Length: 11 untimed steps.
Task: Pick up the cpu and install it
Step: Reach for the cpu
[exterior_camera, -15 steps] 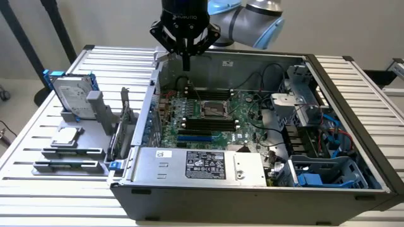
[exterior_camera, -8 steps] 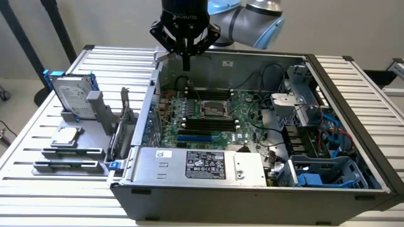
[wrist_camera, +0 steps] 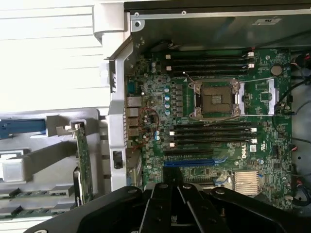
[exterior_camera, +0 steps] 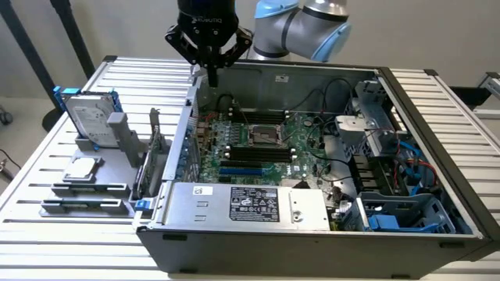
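Exterior view: jaws pinched shut with nothing between them, up over the back wall of the open case (exterior_camera: 312,240), near its corner on the exterior view's left. Hung from the blue-and-grey arm (exterior_camera: 301,20). Well apart from the cpu (exterior_camera: 81,168), not yet picked up.

Cpu outside the case, on the exterior view's left. Lying flat on a grey rack (exterior_camera: 109,172) on the tabletop (exterior_camera: 47,234), silver top up. Square, so no long side to tell.

Also on the rack: a drive (exterior_camera: 88,117) with blue sides, standing up behind the cpu, and long sticks (exterior_camera: 88,189) lying nearer the front.

Inside the case: a green board (exterior_camera: 266,158) flat on the bottom, a socket (exterior_camera: 263,136) in its middle, a grey box with a label (exterior_camera: 250,205) along the near wall, a blue cage (exterior_camera: 399,219) in the near corner.

Wrist view: straight down on the board (wrist_camera: 155,87), much closer. Socket (wrist_camera: 217,98) clear here, a metal frame round a dark square, with black slots (wrist_camera: 209,60) on two sides. Also a blue slot (wrist_camera: 189,162) and a silver finned block (wrist_camera: 248,179). Black jaws closed together over the board's edge. Beside the case wall, a green card (wrist_camera: 82,155) standing on edge in the rack.
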{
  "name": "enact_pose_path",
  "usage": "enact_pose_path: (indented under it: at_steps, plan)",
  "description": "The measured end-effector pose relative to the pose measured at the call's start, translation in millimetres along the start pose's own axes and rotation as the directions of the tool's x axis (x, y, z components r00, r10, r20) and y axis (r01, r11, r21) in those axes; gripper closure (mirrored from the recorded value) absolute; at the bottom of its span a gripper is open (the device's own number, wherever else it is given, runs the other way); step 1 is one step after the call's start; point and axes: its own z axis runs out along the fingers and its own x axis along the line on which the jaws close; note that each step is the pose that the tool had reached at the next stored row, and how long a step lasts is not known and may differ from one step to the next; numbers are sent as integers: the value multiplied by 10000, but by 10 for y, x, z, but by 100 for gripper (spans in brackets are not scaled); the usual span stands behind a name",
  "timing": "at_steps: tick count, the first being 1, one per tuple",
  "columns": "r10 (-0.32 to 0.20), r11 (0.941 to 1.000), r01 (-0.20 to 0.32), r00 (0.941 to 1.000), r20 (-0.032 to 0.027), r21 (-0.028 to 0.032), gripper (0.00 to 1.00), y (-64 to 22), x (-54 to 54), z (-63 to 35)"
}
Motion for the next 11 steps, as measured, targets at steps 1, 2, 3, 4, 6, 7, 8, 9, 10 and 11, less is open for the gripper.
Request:
enact_pose_path:
  at_steps: [1, 2, 3, 4, 6, 7, 8, 9, 10, 11]
  plan:
    - [-1, 10000, 1, 10000, 1, 1, 89, 1, 48, 1]
    - [-1, 10000, 1, 10000, 1, 2, 89, 3, 93, 3]
    - [0, 10000, 0, 10000, 1, 5, 89, 5, 139, 4]
    - [-1, 10000, 1, 10000, 1, 9, 89, 7, 185, 6]
    - [-1, 10000, 1, 10000, 2, 32, 89, 13, 275, 12]
    - [-2, 10000, 2, 10000, 2, 51, 89, 17, 321, 16]
    - [-3, 10000, 3, 10000, 1, 71, 89, 20, 366, 20]
    - [-2, 10000, 2, 10000, -1, 90, 89, 23, 412, 24]
    - [-1, 9999, 1, 10000, -5, 109, 89, 27, 459, 27]
    - [-3, 9999, 3, 10000, -9, 128, 89, 30, 504, 30]
